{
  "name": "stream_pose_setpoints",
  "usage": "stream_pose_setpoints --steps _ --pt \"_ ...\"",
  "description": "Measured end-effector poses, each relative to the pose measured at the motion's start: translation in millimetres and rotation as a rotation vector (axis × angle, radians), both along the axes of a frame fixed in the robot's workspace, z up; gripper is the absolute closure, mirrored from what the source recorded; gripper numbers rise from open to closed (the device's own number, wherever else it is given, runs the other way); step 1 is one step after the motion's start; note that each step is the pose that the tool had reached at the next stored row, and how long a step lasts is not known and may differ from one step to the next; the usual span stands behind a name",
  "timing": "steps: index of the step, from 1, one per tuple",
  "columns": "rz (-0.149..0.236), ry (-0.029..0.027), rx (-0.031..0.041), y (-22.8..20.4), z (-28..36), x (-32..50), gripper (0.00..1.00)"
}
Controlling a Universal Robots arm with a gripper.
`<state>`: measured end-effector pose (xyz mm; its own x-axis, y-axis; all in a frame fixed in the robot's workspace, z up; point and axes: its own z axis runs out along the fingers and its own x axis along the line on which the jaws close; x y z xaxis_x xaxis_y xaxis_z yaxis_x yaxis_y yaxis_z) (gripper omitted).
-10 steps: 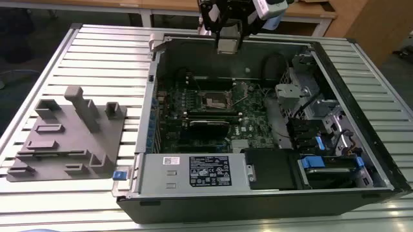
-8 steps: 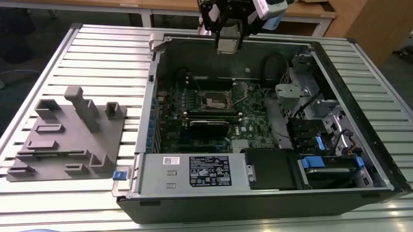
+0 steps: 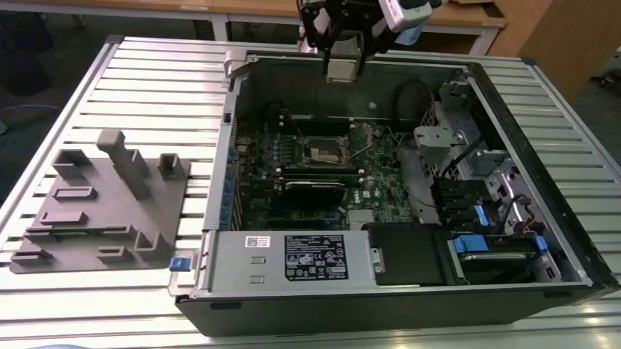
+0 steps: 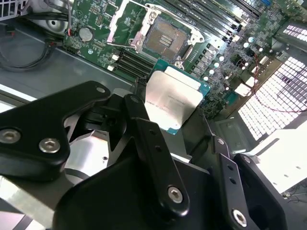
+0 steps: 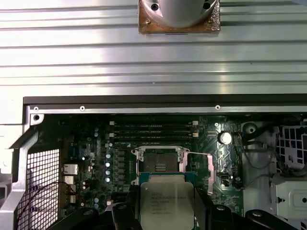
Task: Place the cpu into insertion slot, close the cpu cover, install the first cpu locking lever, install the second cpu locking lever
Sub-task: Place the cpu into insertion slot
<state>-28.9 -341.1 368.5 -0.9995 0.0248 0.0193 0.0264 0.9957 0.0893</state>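
The gripper (image 3: 345, 71) hangs over the far wall of the open computer case (image 3: 388, 294) in the exterior view, its fingers clamped on the cpu (image 4: 175, 98). The insertion slot (image 3: 327, 151) lies uncovered on the green motherboard (image 3: 380, 185) below, well apart from the chip.

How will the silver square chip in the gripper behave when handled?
The flat square chip with a dull silver metal top is probably stiff and light, being thin. Its smooth metal face looks slippery, so it might slide in the black gripper holding its edges.
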Motion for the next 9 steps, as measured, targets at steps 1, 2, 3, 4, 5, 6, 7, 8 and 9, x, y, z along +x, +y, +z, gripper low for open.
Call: stream_pose_setpoints --steps 1,2,3,4,5,6,7,8,9 --pt "0.0 0.0 0.0 0.0 -0.7 0.0 0.46" --pt "0.0 0.0001 -0.0001 0.0 -1.0 0.0 0.46" --pt "0.0 0.0001 -0.0002 0.0 -1.0 0.0 0.46" --pt "0.0 0.0001 -0.0002 0.0 -1.0 0.0 0.46" --pt "0.0 0.0001 -0.0002 0.0 -1.1 0.0 0.46" --pt "0.0 0.0 0.0 0.0 -1.2 0.0 0.46" --pt "0.0 0.0 0.0 0.0 -1.4 0.0 0.46" --pt "0.0 -0.0002 0.0003 0.0 -1.9 0.0 0.46" --pt "0.0 -0.0001 0.0001 0.0 -2.3 0.0 0.46"
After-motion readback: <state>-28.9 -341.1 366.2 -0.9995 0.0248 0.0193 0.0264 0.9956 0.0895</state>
